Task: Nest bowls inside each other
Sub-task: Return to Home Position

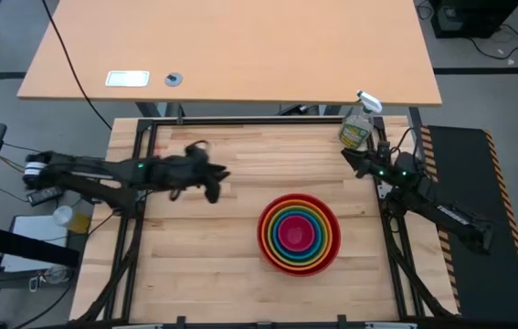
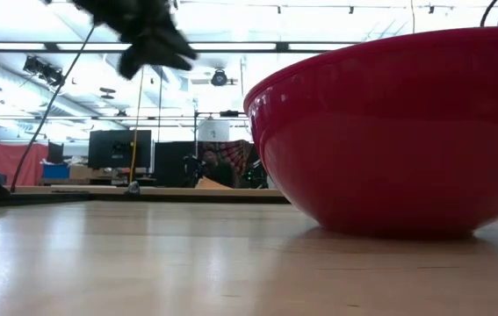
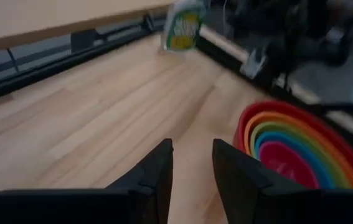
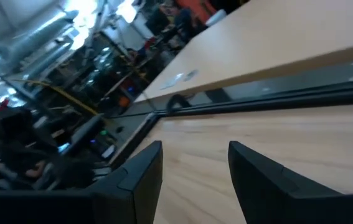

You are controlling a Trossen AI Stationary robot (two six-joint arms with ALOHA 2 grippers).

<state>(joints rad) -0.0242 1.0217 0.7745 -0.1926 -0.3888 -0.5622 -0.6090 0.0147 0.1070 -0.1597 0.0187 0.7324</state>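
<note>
The bowls [image 1: 299,234] stand nested as one stack on the table, right of centre: red outermost, then orange, yellow, lime green, blue, with magenta pink innermost. The red bowl [image 2: 398,132] rests on its base, and the stack's rims [image 3: 301,146] show in the left wrist view. My left gripper [image 1: 215,180] hovers above the table left of the stack, open, with nothing between its fingers [image 3: 192,158]. My right gripper [image 1: 350,157] is drawn back at the table's far right edge, open and empty [image 4: 195,155].
A clear spray bottle [image 1: 359,123] stands at the table's far right corner, close to my right gripper. A second, lighter tabletop [image 1: 231,46] lies beyond the far edge. Bare wood [image 1: 195,265] stretches left of and in front of the bowls.
</note>
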